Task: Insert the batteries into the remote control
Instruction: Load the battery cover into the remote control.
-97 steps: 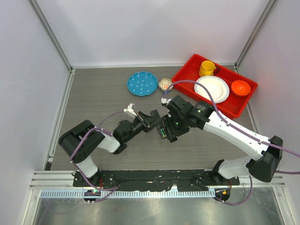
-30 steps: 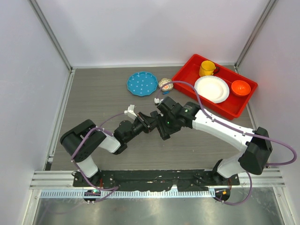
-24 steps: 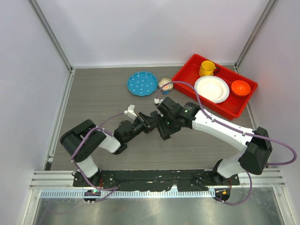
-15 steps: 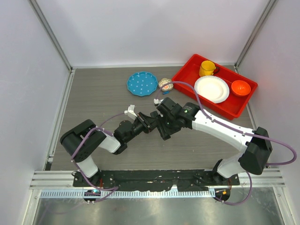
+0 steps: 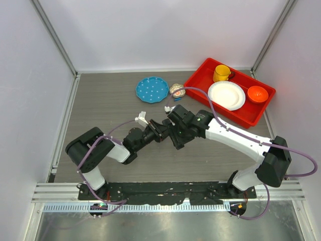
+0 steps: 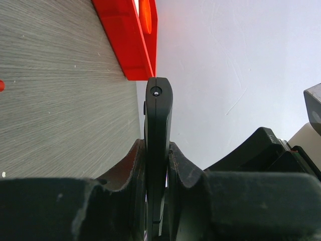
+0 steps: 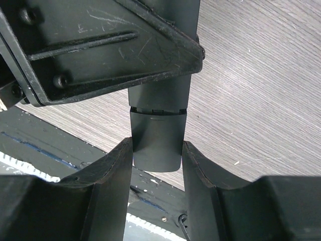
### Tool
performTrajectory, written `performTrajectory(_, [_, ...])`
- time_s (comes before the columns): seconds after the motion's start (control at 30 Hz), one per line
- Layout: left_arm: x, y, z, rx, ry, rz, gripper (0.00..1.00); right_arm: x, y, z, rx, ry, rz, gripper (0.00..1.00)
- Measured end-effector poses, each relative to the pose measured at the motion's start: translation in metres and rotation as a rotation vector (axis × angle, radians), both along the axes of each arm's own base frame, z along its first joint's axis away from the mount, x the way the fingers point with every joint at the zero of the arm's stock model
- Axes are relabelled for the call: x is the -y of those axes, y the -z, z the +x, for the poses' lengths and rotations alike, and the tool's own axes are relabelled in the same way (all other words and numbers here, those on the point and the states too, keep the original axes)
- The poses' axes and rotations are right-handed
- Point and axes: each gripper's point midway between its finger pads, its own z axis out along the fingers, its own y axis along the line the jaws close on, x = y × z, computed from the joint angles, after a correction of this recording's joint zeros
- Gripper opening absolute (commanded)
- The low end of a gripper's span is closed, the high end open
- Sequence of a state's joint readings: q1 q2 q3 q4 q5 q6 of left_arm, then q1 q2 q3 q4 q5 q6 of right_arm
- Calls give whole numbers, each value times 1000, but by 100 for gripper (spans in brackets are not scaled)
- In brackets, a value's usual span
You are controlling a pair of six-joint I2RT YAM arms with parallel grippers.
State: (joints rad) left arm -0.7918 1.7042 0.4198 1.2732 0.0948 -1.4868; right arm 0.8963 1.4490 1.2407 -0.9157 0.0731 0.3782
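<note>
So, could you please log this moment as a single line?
left hand: shut on remote, edge-on | right hand: shut on remote's end | batteries: not seen

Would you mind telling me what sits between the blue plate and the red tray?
A small round patterned object lies between the blue plate and the red tray; the top external view shows it.
</note>
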Motion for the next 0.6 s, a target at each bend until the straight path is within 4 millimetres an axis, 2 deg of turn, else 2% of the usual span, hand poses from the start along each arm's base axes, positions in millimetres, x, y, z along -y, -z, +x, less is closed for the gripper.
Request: performTrajectory(0.6, [8,4,-3,-33,48,-8,0,12,3,0,18,-28,-65,10])
